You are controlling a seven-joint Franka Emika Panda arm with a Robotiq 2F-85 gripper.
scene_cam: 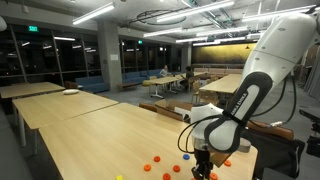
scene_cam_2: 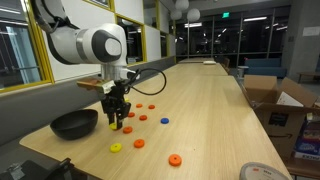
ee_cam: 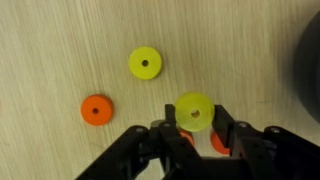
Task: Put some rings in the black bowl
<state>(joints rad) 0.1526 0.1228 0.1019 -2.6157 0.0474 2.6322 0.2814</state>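
My gripper [ee_cam: 196, 128] is shut on a yellow ring [ee_cam: 194, 110] and holds it a little above the wooden table. In an exterior view the gripper [scene_cam_2: 117, 122] hangs just right of the black bowl [scene_cam_2: 75, 124], whose dark rim also shows at the right edge of the wrist view [ee_cam: 311, 70]. Another yellow ring [ee_cam: 146, 64] and an orange ring [ee_cam: 96, 109] lie flat on the table ahead of the jaws. An orange ring [ee_cam: 219, 144] lies partly hidden under the fingers. More rings lie near the gripper: yellow [scene_cam_2: 116, 148], orange [scene_cam_2: 138, 143] and blue [scene_cam_2: 165, 121].
A lone orange ring [scene_cam_2: 176, 158] lies near the table's front edge. Cardboard boxes [scene_cam_2: 270, 100] stand beside the table. In an exterior view the gripper [scene_cam: 203, 168] is low over scattered orange rings [scene_cam: 155, 159]; further tables [scene_cam: 60, 100] stand behind.
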